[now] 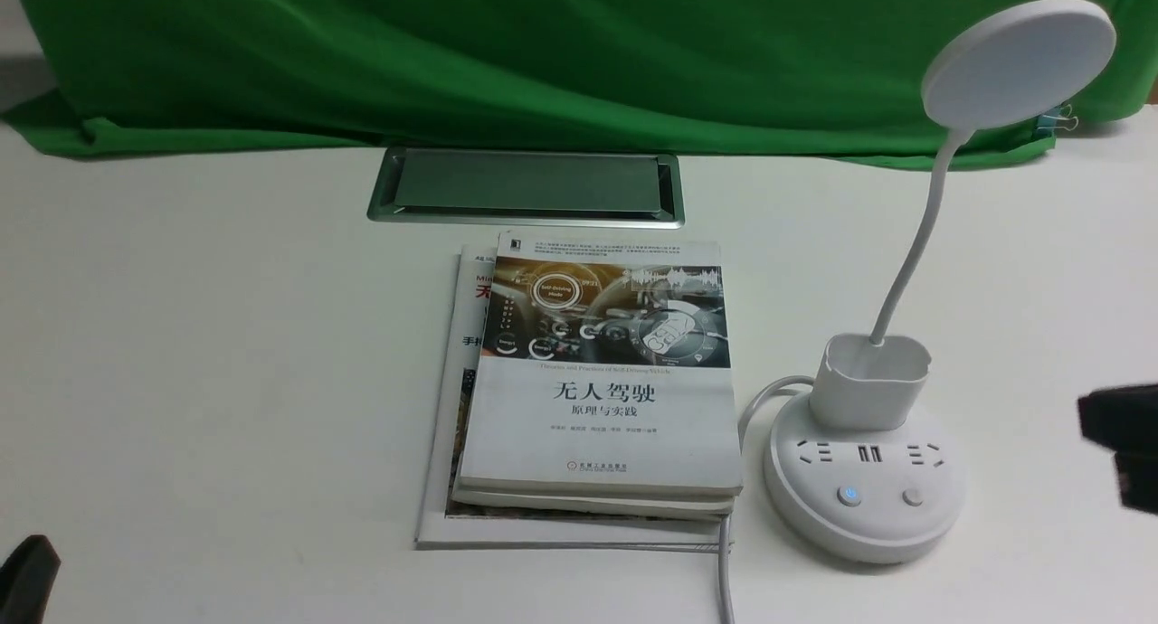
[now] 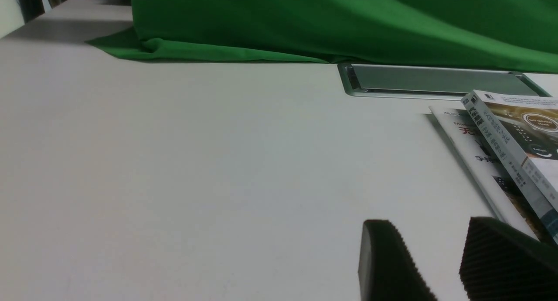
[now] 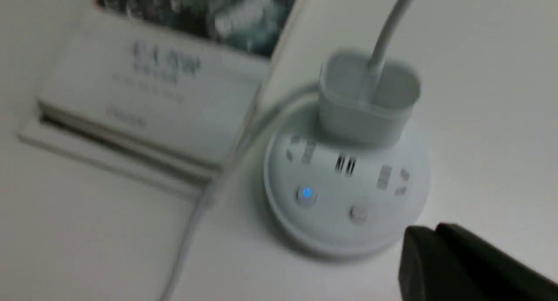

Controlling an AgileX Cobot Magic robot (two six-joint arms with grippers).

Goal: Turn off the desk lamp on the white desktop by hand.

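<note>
The white desk lamp stands on the white desktop at the right: round disc head, thin bent neck, cup-shaped holder, round base with sockets. On the base a button glows blue; a plain button sits beside it. The base also shows blurred in the right wrist view. My right gripper is shut, empty, high above the desktop to the right of the base; in the front view it is at the right edge. My left gripper is open and empty above bare desktop.
A stack of books lies left of the lamp base, and the lamp's white cable runs between them to the front edge. A silver-framed grey hatch sits behind the books. Green cloth covers the back.
</note>
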